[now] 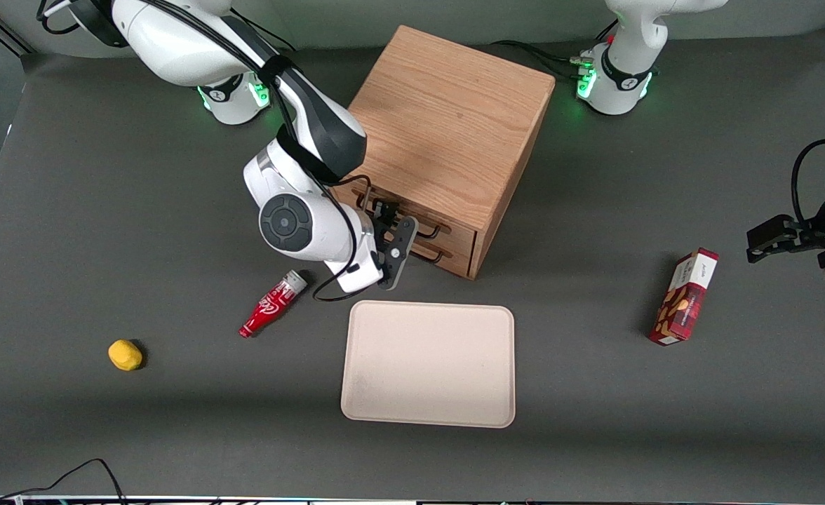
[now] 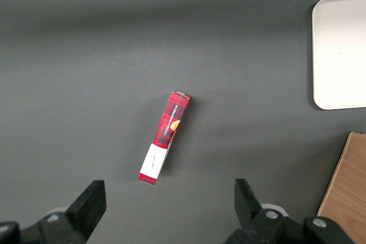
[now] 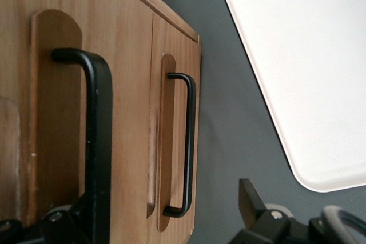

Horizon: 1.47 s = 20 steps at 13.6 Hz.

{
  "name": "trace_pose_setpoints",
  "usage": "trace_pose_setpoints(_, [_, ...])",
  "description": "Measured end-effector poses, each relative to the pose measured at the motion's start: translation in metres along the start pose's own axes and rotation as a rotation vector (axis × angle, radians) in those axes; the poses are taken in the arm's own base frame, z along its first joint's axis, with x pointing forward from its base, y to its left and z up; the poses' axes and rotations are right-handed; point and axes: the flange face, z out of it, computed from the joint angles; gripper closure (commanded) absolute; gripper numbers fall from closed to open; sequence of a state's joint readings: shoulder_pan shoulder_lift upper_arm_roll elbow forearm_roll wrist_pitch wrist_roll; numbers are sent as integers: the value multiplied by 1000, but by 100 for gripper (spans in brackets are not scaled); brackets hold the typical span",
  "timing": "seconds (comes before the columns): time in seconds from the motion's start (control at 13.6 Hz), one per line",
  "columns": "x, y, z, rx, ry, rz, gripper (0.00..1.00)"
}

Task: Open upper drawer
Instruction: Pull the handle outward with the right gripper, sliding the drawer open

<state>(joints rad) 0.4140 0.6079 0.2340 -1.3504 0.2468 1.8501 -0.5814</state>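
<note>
step: lining up on upper drawer [image 1: 412, 223], still shut in cabinet [image 1: 447, 140], frame centre | my gripper [image 1: 400, 247] at its handle [image 3: 94, 141], fingers [image 3: 251, 204] spread wide | next: close on handle, pull toward tray [image 1: 428, 363]

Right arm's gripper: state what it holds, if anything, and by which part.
Nothing yet. The open gripper straddles the thin black wire handle of the light oak upper drawer, fingers not closed on it.
</note>
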Motion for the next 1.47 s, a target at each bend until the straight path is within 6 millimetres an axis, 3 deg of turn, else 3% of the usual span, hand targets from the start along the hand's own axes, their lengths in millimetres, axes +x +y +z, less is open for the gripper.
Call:
trace_pose_setpoints(0.37, [2,7,-16,-35,31,-37,0])
trace_pose_setpoints(0.74, [-8,45,-36,-118,34,-45,0])
trace_pose_setpoints(1.11, [-20,96,-61,-179,80,-35,0])
trace_pose_setpoints(1.47, [-28,124,-87,-250,136,-25,0])
